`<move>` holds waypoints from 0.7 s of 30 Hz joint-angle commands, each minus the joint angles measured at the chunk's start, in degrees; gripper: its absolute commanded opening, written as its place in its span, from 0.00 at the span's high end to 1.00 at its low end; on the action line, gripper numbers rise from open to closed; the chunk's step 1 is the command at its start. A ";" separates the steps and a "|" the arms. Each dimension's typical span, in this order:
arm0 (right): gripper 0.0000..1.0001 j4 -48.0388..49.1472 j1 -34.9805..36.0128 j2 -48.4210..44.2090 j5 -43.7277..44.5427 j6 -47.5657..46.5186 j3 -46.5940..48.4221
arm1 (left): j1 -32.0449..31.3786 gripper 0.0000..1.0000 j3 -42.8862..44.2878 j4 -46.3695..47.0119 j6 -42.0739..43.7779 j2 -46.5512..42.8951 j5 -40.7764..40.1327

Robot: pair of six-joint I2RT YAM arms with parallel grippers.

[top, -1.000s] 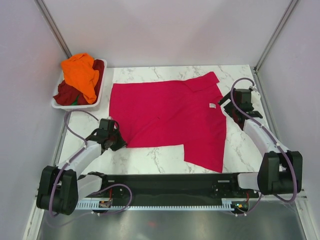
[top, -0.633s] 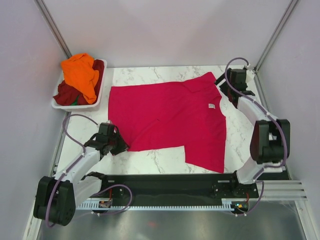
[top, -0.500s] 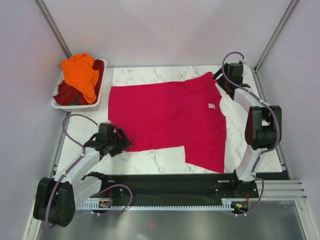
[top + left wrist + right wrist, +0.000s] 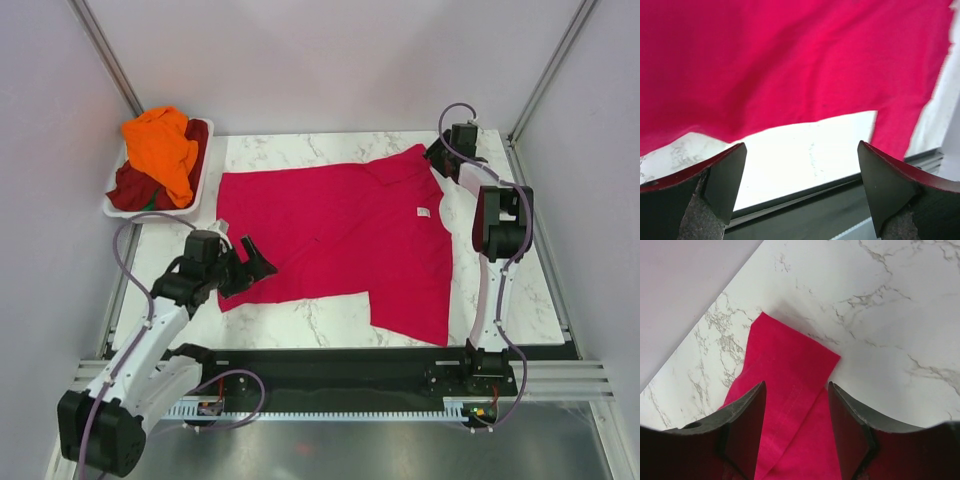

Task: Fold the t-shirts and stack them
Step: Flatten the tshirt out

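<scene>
Crimson-pink shirt point(image 4: 340, 230) lies spread flat across the middle of the table point(image 4: 300, 312). One sleeve point(image 4: 790, 365) reaches toward the far right corner, and a long panel runs down toward the near edge. The white neck label point(image 4: 423, 212) faces up. Orange shirt point(image 4: 165, 145) and maroon shirt point(image 4: 130, 185) sit heaped in the basket point(image 4: 150, 213) at the far left corner, not folded yet.

My right gripper point(image 4: 796, 425) is low over that sleeve end with its jaws part-way apart. They straddle the cloth, and I see no pinch on it. My left gripper point(image 4: 801, 175) has its jaws wide and holds nothing. It hangs above the shirt's near left hem, with bare marble showing between the jaws.

Step, as I read it: take the far right sleeve and fold it inward.

- Get both pads onto the cloth, a bit in from the sleeve tip, so the bite doesn't slip off.
- Press down to the table before closing so I get the whole thickness.
- Lift only enough to clear the table, then carry the sleeve toward the shirt's middle and lay it flat.
- Keep the left gripper off the cloth, or pin the near left hem if the body starts to drag.

Risk: pulling sideways bunches the collar area.
</scene>
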 commanded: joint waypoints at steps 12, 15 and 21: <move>0.44 0.08 -0.51 1.30 1.55 -0.69 0.87 | -0.09 0.00 20.83 -18.89 17.21 -4.98 -1.13; 0.44 0.52 -0.51 2.08 1.22 -0.87 1.38 | -0.09 0.00 20.48 -18.10 17.13 -4.10 -1.04; 0.49 0.09 -0.59 6.38 0.78 -0.43 5.77 | -0.09 0.00 20.21 -17.48 17.04 -4.36 -1.13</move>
